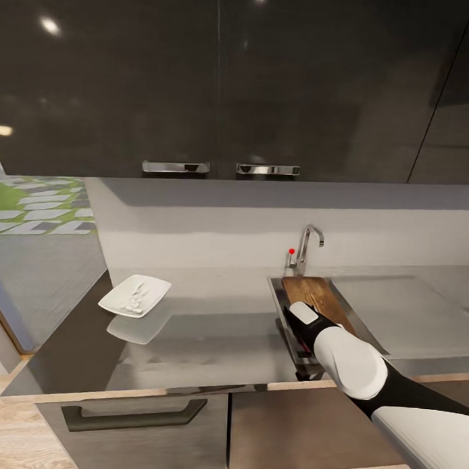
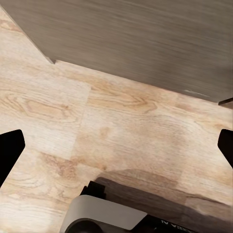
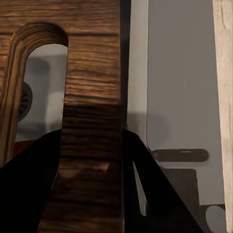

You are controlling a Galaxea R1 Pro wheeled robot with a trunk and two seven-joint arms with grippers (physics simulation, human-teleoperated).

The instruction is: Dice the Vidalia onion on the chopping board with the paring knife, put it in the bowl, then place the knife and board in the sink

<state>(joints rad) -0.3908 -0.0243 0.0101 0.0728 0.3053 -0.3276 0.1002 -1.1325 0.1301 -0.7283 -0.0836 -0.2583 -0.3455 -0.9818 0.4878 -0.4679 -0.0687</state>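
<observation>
right gripper [image 3: 92,165] | clamps chopping board [image 3: 92,73] | above sink [image 3: 39,97]

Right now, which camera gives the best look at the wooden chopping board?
The head view: the chopping board lies whole over the sink. The right wrist view shows only its handle end, gripped by the right end effector. The left wrist view faces floor.

white-shelled right arm [image 1: 355,364], black joints, black gripper [image 3: 90,194]

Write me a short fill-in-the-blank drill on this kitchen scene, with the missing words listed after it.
1. The brown wood-grain chopping board leans in the grey steel ____.
2. The right end effector is shut on the board beside its handle ____.
3. The shallow white squarish bowl sits on the glossy dark-grey ____.
4. The chrome tap's lever knob is ____.

Missing words: sink; slot; countertop; red
</observation>
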